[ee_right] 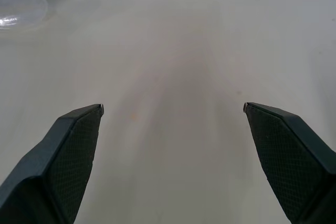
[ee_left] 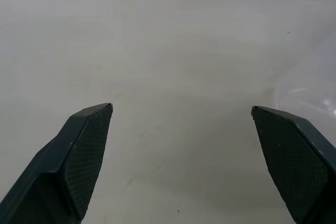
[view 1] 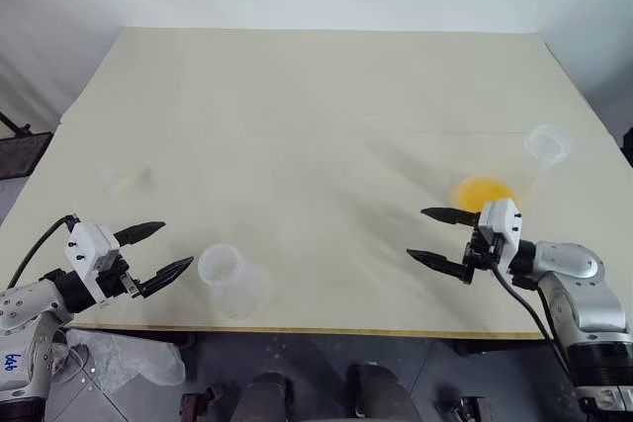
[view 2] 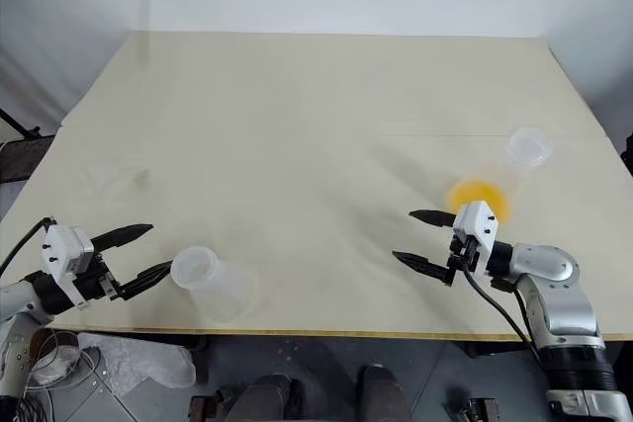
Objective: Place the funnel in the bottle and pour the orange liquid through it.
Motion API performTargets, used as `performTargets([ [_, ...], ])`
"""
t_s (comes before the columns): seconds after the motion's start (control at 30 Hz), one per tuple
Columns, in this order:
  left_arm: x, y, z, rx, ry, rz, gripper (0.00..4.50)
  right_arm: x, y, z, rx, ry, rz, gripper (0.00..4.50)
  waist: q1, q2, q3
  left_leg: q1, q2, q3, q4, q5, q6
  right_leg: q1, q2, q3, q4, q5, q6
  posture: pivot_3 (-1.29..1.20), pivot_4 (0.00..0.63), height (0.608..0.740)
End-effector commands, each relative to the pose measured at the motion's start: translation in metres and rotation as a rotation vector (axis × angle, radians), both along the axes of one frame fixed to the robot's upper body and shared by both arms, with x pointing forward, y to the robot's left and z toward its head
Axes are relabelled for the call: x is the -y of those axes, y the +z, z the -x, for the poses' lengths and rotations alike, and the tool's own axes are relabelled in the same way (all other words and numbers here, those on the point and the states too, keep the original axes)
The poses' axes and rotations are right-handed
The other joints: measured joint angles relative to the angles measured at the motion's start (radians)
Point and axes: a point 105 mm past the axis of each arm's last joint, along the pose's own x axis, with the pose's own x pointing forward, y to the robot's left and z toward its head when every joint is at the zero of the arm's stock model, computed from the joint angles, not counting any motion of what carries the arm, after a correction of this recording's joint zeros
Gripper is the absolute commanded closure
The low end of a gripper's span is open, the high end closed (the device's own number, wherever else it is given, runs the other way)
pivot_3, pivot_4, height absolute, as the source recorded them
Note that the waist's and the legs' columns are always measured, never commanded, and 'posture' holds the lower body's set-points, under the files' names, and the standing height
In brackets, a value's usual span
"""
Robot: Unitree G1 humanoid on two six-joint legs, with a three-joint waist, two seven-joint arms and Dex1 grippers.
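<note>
Orange liquid (view 1: pixel 483 192), whitish translucent bottle (view 1: pixel 229 277), pale cream table (view 1: pixel 316 116), black fingers (view 1: pixel 170 273)

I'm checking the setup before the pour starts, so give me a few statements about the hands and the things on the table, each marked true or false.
1. Both the left hand and the right hand are open and hold nothing. True.
2. The orange liquid sits close to the right hand. True.
3. The funnel is already in the bottle. False: the bottle's mouth is bare, and the funnel, a faint clear shape, lies apart on the table.
4. The bottle stands beside the right hand. False: it is near the left hand.
</note>
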Motion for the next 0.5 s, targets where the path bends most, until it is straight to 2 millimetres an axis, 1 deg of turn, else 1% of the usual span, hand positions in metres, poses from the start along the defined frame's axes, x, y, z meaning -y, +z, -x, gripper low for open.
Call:
performTargets([
  [0.03,-0.002,0.013,0.002,0.05,0.016,0.021,0.0,0.005,0.009,-0.002,0.044,-0.007,0.007,0.02,0.0,0.0,0.0,0.0,0.0,0.0,0.0,0.0,0.0,0.0,0.0,0.0,0.0,0.0,0.0,0.0,0.15,0.74],
  [0.1,-0.004,0.012,0.001,0.036,0.052,0.037,0.0,0.005,0.01,-0.003,0.045,-0.009,0.006,0.02,0.001,0.0,0.0,0.0,0.0,0.0,0.0,0.0,0.0,0.0,0.0,0.0,0.0,0.0,0.0,0.0,0.15,0.74],
  [0.2,-0.006,0.019,-0.002,0.044,0.093,0.095,0.0,0.004,0.01,-0.005,0.048,-0.009,0.006,0.02,0.001,0.0,0.0,0.0,0.0,0.0,0.0,0.0,0.0,0.0,0.0,0.0,0.0,0.0,0.0,0.0,0.15,0.74],
  [0.27,-0.007,0.018,-0.003,0.017,0.117,0.097,0.0,0.004,0.01,-0.006,0.05,-0.008,0.005,0.02,0.0,0.0,0.0,0.0,0.0,0.0,0.0,0.0,0.0,0.0,0.0,0.0,0.001,0.0,0.0,0.0,0.15,0.74],
  [0.37,-0.005,0.017,-0.002,0.015,0.092,0.054,0.0,0.002,0.01,-0.009,0.052,-0.001,0.004,0.02,-0.001,0.0,0.0,0.0,0.0,0.0,0.0,0.0,0.0,0.0,0.0,0.0,0.002,0.0,0.0,0.0,0.15,0.74],
  [0.43,-0.007,0.02,-0.001,0.026,0.088,0.056,0.0,0.001,0.01,-0.011,0.048,0.007,0.003,0.02,-0.001,0.0,0.0,0.0,0.0,0.0,0.0,0.0,0.0,0.0,0.0,0.0,0.002,0.0,0.0,0.0,0.15,0.74],
  [0.5,-0.007,0.021,0.0,0.0,0.075,0.067,0.0,0.001,0.01,-0.012,0.04,0.017,0.002,0.02,-0.001,0.0,0.0,0.0,0.0,0.0,0.0,0.0,0.0,0.0,0.0,0.0,0.002,0.0,0.0,0.0,0.15,0.74],
])
